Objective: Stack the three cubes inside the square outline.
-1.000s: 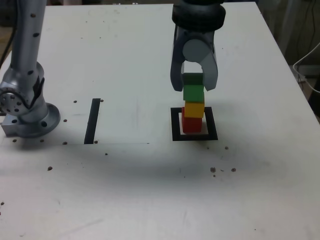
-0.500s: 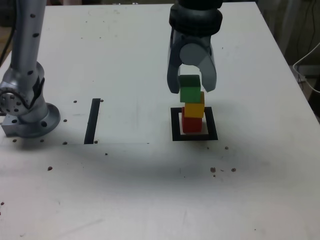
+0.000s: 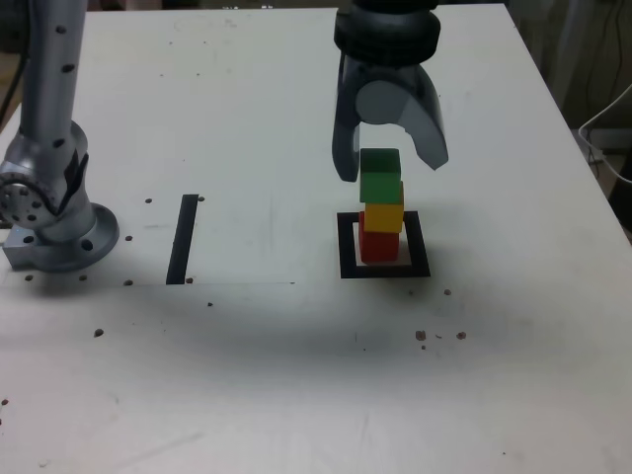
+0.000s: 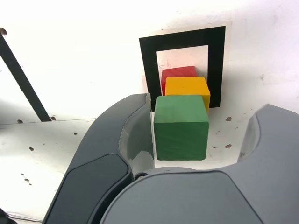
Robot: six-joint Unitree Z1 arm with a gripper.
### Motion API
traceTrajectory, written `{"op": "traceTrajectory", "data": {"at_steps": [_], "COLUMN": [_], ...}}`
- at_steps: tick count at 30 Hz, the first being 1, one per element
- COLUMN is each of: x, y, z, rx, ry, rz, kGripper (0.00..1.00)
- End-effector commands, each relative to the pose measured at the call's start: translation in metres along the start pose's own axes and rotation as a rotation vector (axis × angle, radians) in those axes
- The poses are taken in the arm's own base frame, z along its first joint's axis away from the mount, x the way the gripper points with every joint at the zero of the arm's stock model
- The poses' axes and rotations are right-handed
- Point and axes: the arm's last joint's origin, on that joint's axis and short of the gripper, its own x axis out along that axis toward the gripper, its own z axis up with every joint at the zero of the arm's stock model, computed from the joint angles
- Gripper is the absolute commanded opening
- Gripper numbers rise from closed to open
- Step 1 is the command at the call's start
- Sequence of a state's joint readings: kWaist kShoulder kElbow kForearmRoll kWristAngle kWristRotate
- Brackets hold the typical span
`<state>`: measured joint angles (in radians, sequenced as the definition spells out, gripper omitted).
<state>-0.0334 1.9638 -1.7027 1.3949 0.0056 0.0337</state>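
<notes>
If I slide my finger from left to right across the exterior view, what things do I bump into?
The robot arm's round base → the straight black tape strip → the square outline with the cube stack standing in it, red cube under yellow cube under green cube.

red cube (image 4: 177,73) mostly hidden in the wrist view, arm's (image 3: 44,118) upper part cropped

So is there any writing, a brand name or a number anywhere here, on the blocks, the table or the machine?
None can be read in either view.
green block: plain faces, no text.
yellow block and red block: plain too.
black square and black strip: plain tape, no writing.
pincer and the arm's base: no label visible.
</notes>
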Motion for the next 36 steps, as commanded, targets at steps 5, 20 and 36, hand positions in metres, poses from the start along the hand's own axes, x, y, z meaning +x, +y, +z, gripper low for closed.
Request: {"op": "traceTrajectory", "data": {"at_steps": [5,20,36], "x": [-0.012,-0.019,0.072], "y": [-0.001,-0.003,-0.006], "z": [-0.019,-0.118,-0.161], "rx": [0.003,0.015,0.020], "ry": [-0.006,0.038,0.142], "rz": [0.004,0.002,-0.020], "kGripper": [0.99,1.00,1.00]}}
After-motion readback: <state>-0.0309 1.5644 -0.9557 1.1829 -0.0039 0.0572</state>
